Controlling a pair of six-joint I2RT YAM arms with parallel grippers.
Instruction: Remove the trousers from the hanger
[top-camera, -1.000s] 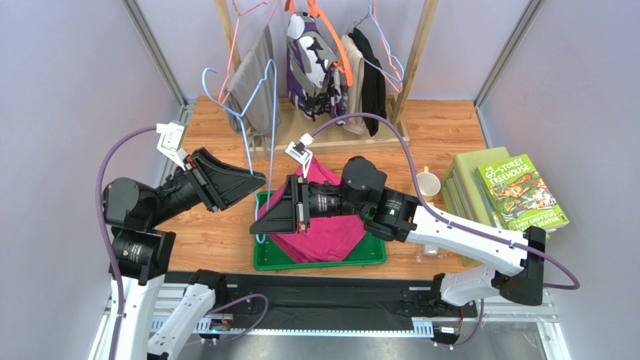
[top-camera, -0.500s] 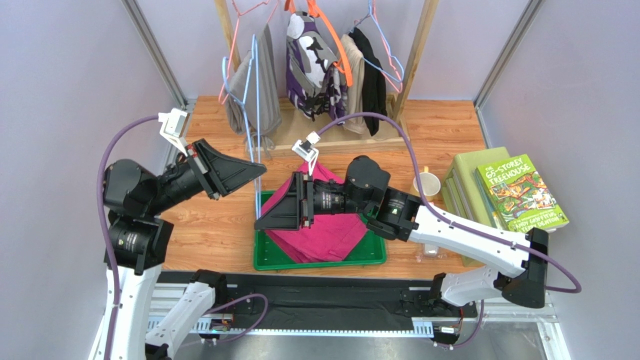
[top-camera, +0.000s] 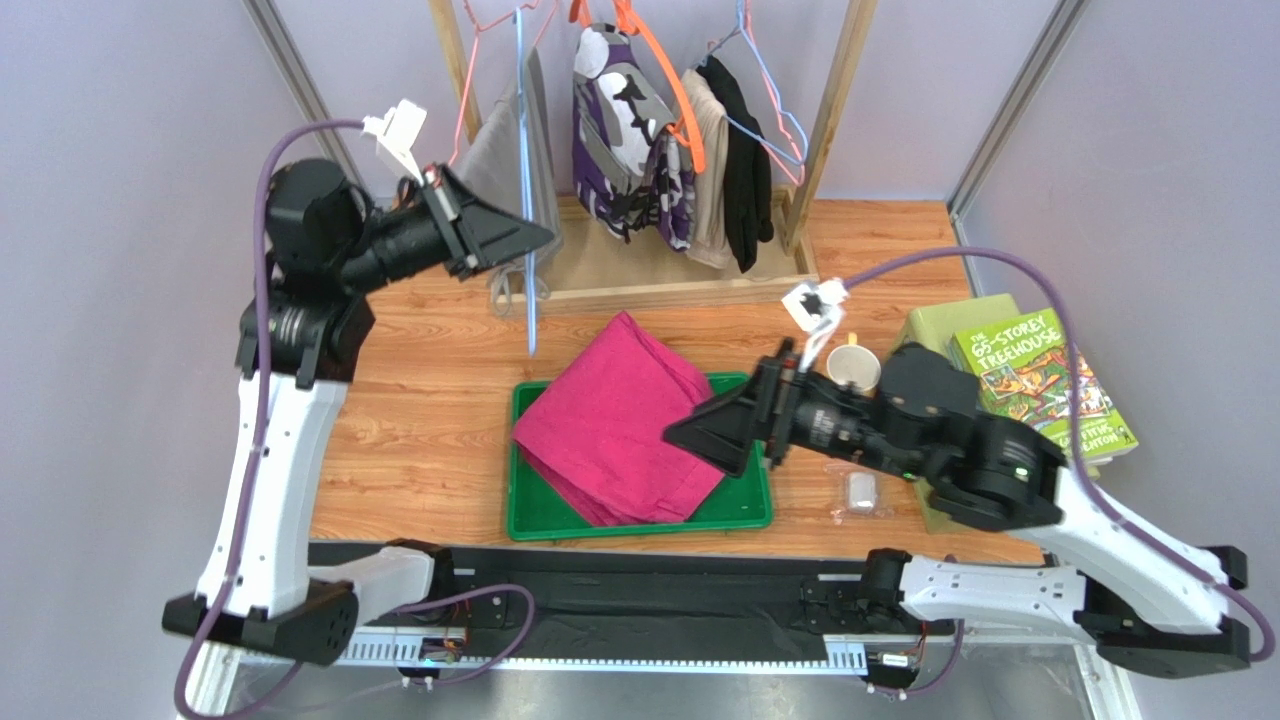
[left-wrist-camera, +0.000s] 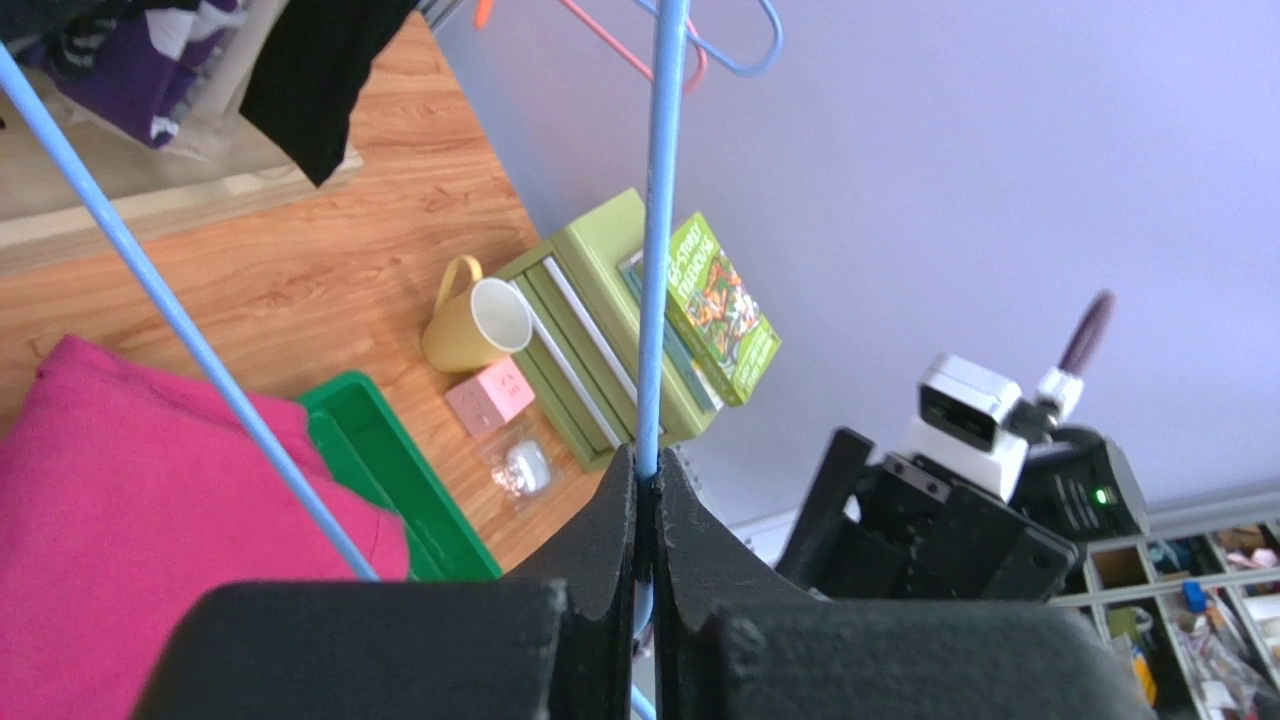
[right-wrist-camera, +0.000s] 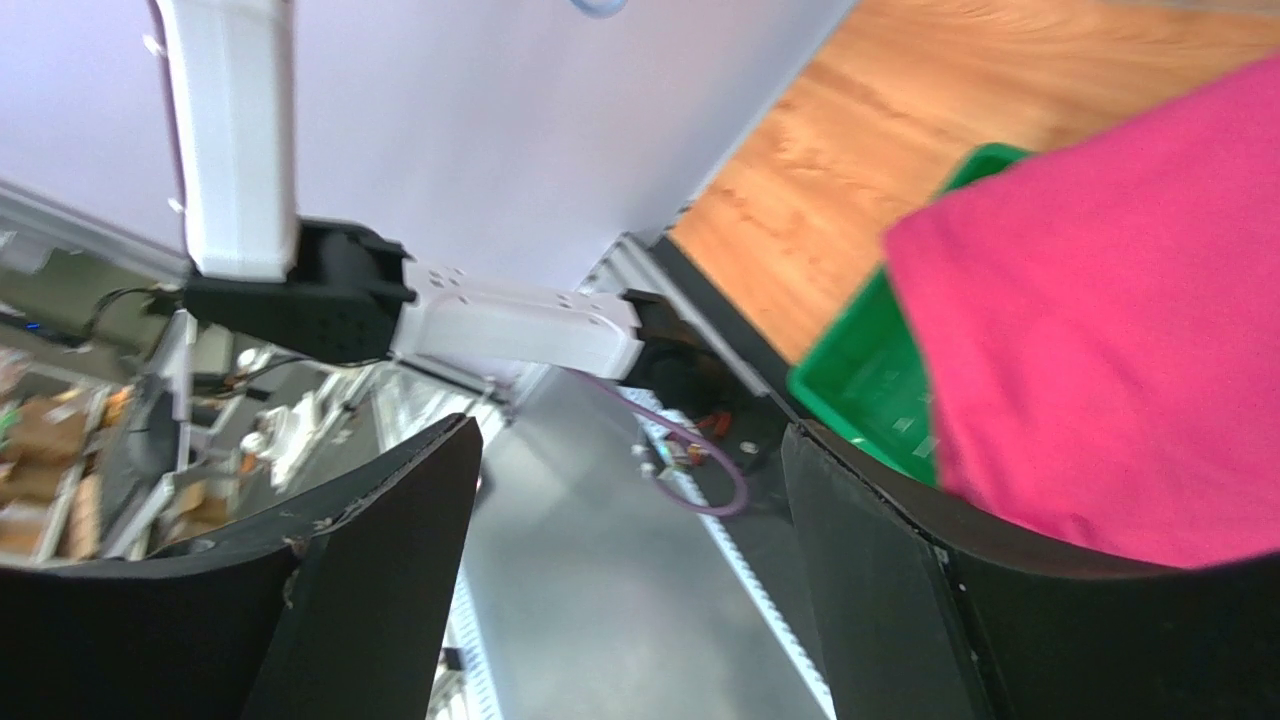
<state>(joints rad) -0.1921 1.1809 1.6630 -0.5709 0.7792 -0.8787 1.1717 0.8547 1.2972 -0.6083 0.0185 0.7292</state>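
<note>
The magenta trousers (top-camera: 613, 423) lie folded across the green tray (top-camera: 751, 510), hanging over its far edge. The light-blue wire hanger (top-camera: 528, 285) hangs edge-on and bare above the table's back left, apart from the trousers. My left gripper (top-camera: 541, 234) is raised near the rack and shut on the hanger's wire (left-wrist-camera: 657, 225), which runs up from between the fingertips of that gripper (left-wrist-camera: 648, 468). My right gripper (top-camera: 679, 438) stands open at the trousers' right edge with nothing between its fingers. In the right wrist view the gripper (right-wrist-camera: 631, 450) shows a wide gap, with the trousers (right-wrist-camera: 1112, 330) to its right.
A wooden rack at the back holds grey trousers (top-camera: 504, 150), a purple-white patterned garment (top-camera: 631, 135) and dark clothes (top-camera: 736, 150). A yellow mug (top-camera: 854, 365), green books (top-camera: 1037, 383) and a small packet (top-camera: 861, 491) lie to the right of the tray.
My left arm has lifted the hanger up and back toward the rack. My right gripper has opened, let go of the hanger and drawn back to the right.
</note>
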